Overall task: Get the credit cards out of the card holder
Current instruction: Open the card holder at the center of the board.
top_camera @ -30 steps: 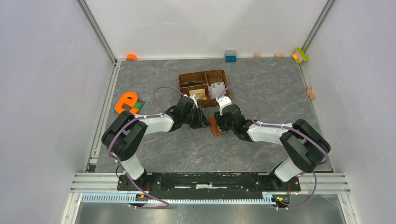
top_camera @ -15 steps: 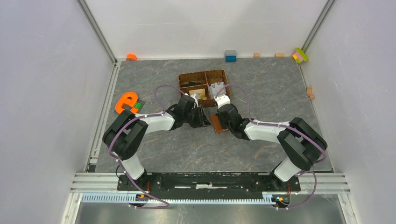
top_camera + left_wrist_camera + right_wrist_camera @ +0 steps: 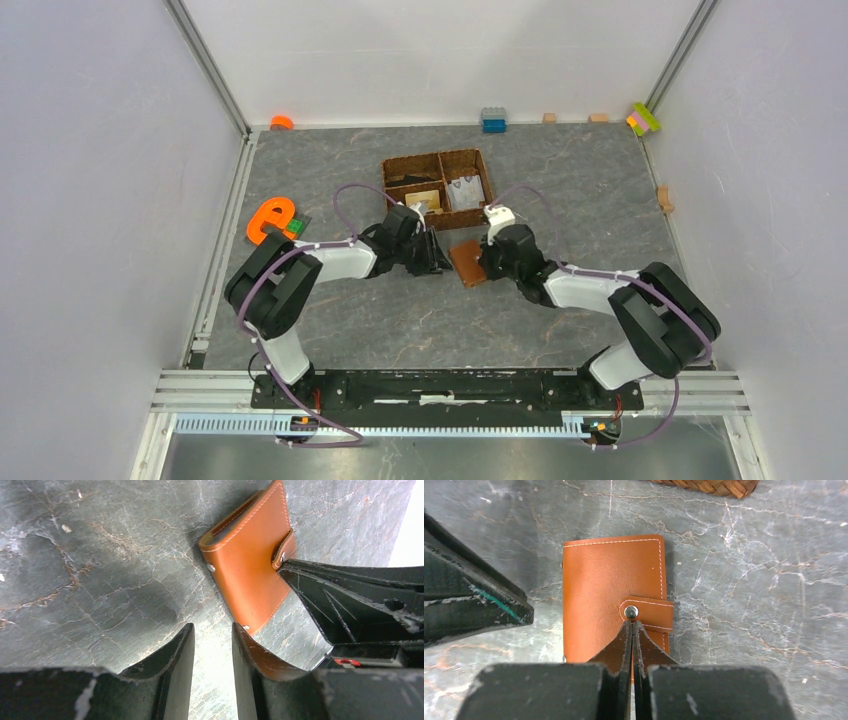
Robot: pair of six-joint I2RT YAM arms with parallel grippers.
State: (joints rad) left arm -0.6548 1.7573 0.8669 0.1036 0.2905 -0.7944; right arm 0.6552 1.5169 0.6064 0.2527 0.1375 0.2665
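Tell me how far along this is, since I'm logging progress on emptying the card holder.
Done: nothing visible; the small brown leather bifold card holder lies closed on the grey table, its snap strap fastened. In hand: the right gripper, shut, holds its tips at the snap stud, while the open left gripper hovers at the holder's edge. Left: unsnap, open, empty it.

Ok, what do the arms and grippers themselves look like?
The left arm and right arm have white shells, black joints and a purple cable looped alongside. The left gripper and right gripper have black, scuffed, tapering fingers.
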